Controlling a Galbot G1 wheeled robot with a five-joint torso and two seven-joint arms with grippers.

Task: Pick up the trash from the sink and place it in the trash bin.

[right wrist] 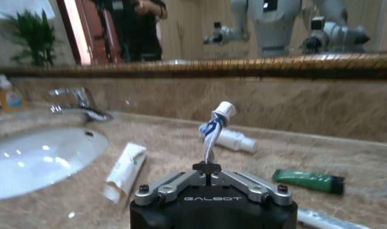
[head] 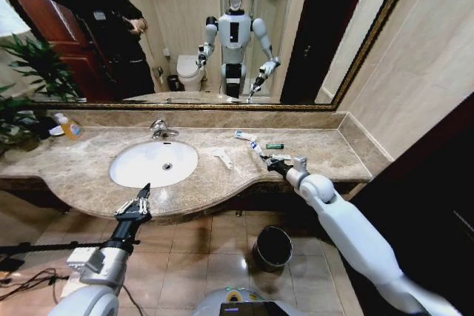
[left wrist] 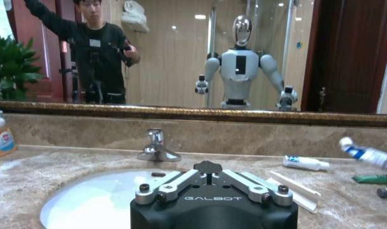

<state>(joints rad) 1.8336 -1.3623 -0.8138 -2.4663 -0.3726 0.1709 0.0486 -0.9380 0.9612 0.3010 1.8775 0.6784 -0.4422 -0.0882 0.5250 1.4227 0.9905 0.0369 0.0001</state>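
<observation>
right gripper (right wrist: 210, 168) pinched shut on a blue-and-white tube (right wrist: 214, 125) above the counter (head: 311, 149); best lifted clear before swinging to the trash bin (head: 273, 248); left gripper (head: 137, 201) closed, idle at sink (head: 152, 162) edge.

The right arm reaches forward over the front edge of the table (head: 89, 183), its right pincer (head: 268, 160) low above the top, well to the right of the sink (head: 126, 175); its fingers are closed on the tail of a white-and-blue tube (right wrist: 214, 125). The left arm is held higher, before the table's front edge, with the left pincer (head: 144, 195) just in front of the sink, fingers apparently together
</observation>
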